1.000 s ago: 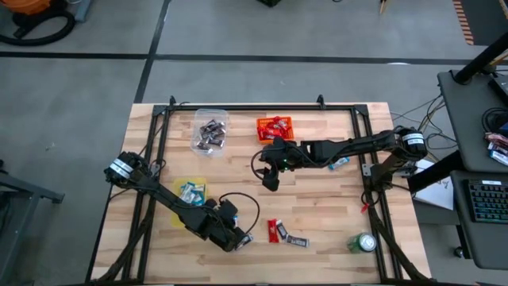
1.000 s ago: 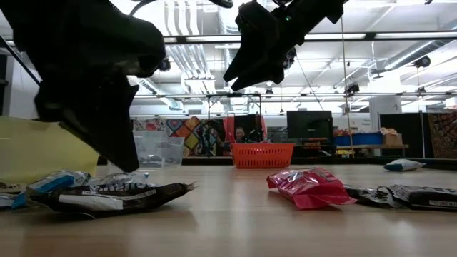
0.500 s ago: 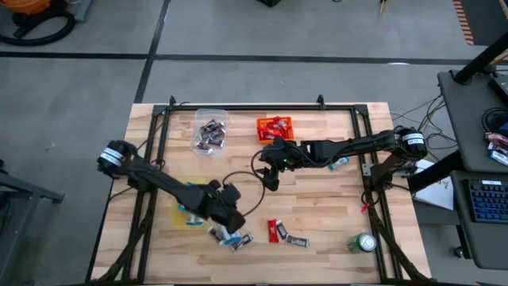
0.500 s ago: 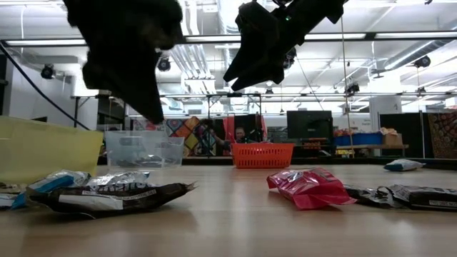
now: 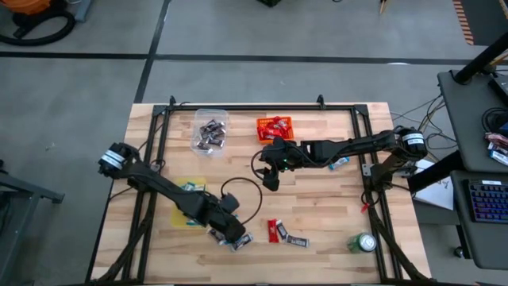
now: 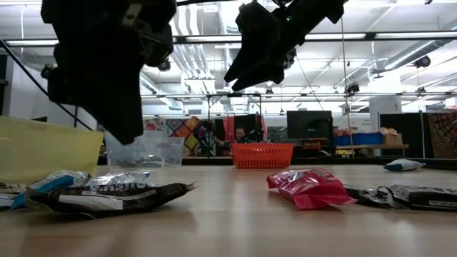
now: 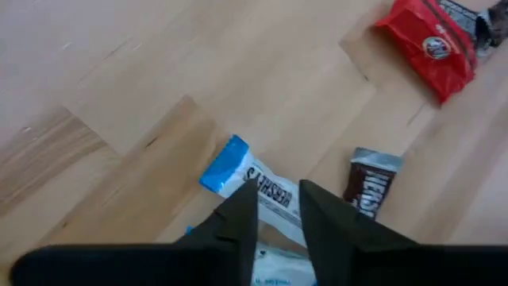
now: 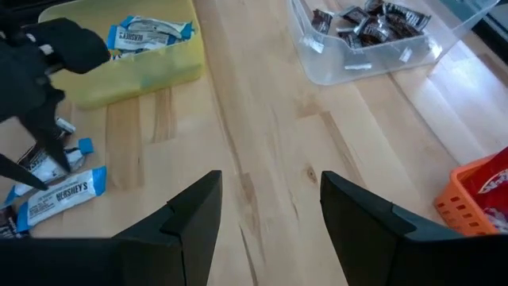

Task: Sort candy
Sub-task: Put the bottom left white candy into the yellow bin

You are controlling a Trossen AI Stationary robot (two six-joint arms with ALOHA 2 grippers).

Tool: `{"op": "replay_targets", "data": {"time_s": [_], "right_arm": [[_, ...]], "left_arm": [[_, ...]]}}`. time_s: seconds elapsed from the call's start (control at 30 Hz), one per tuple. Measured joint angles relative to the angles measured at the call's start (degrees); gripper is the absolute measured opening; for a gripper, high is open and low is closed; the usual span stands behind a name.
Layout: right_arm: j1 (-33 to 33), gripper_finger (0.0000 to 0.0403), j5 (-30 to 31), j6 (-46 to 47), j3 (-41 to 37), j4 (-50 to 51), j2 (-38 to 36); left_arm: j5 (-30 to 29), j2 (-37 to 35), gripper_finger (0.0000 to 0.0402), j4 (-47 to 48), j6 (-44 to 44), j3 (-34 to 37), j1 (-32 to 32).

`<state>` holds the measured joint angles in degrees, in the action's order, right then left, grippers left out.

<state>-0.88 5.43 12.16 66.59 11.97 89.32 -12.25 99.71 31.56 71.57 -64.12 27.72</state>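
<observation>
Loose candy lies near the table's front edge: a blue-and-white bar [image 7: 246, 176], a dark brown bar [image 7: 370, 187] and a red bar [image 7: 429, 44], all flat on the wood. My left gripper [image 7: 278, 195] hovers just above the blue-and-white bar, its fingers a narrow gap apart with nothing between them. In the low view its tip [image 6: 126, 135] is clear of the wrappers [image 6: 107, 194]. My right gripper [image 8: 270, 210] hangs open over the middle of the table [image 5: 270, 181], holding nothing.
A yellow bin [image 5: 189, 197] with blue-and-white bars sits left of the loose pile. A clear bin [image 5: 210, 131] of dark bars and an orange basket [image 5: 275, 127] of red ones stand at the far side. A green can [image 5: 363, 242] is front right, and one blue-and-white bar [image 5: 340, 164] lies under the right arm.
My left gripper has risen off the candy pile near the front edge. The candies lie as they did. My right arm has kept still.
</observation>
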Motion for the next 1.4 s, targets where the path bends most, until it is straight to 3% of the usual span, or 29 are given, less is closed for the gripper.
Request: {"op": "replay_targets", "data": {"time_s": [0.23, 0.43, 0.73, 1.0, 1.4], "right_arm": [[0.17, 0.0201, -1.25, 0.33, 0.0, 0.12, 0.0], [0.15, 0.0201, -1.19, 0.7, 0.0, -0.21, 0.0], [0.15, 0.0201, -1.18, 0.9, 0.0, -0.27, 0.0], [0.15, 0.0201, -1.17, 0.87, 0.0, -0.23, 0.0], [0.15, 0.0201, -1.18, 0.87, 0.0, -0.16, 0.0]], "left_arm": [[-0.53, 3.23, 0.0156, -0.03, 0.05, -0.39, -0.08], [-0.68, 5.03, 0.0174, -0.04, -0.08, -0.37, -0.17], [-1.28, 7.64, 0.0131, -1.16, -2.89, -0.35, -0.41], [-3.48, 7.17, 0.0011, -0.83, -7.7, -0.56, -0.87], [-4.81, 0.94, 0.0001, -0.06, -12.92, -0.63, -0.91]]}}
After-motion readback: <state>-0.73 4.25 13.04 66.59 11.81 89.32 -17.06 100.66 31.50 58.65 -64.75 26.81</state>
